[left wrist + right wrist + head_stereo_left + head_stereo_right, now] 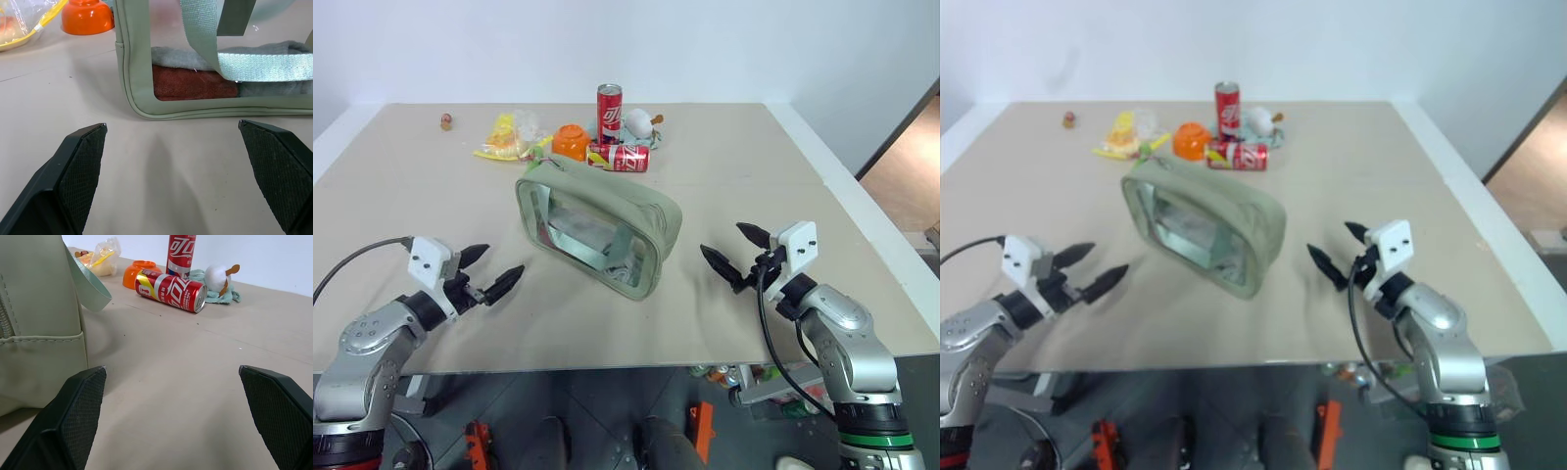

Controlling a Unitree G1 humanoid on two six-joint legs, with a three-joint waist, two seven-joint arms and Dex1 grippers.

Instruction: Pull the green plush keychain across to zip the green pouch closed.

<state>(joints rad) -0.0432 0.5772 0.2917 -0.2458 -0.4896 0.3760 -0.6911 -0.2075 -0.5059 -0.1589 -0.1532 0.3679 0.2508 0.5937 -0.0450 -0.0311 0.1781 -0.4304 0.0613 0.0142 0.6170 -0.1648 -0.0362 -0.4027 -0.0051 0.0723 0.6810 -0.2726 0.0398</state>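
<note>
Left eye view has the big boxy sage-green fabric pouch with clear plastic windows [597, 227] sitting mid-frame on the beige tabletop [754, 176]. Left gripper [490, 273] at lower left and right gripper [736, 251] at lower right both have fingers spread wide, holding nothing, each near a pouch end but apart from it. Behind, an upright red can [609, 114], a tipped red can [620, 158], an orange bowl-like thing [571, 142]. Keychain: can't really tell.
</note>
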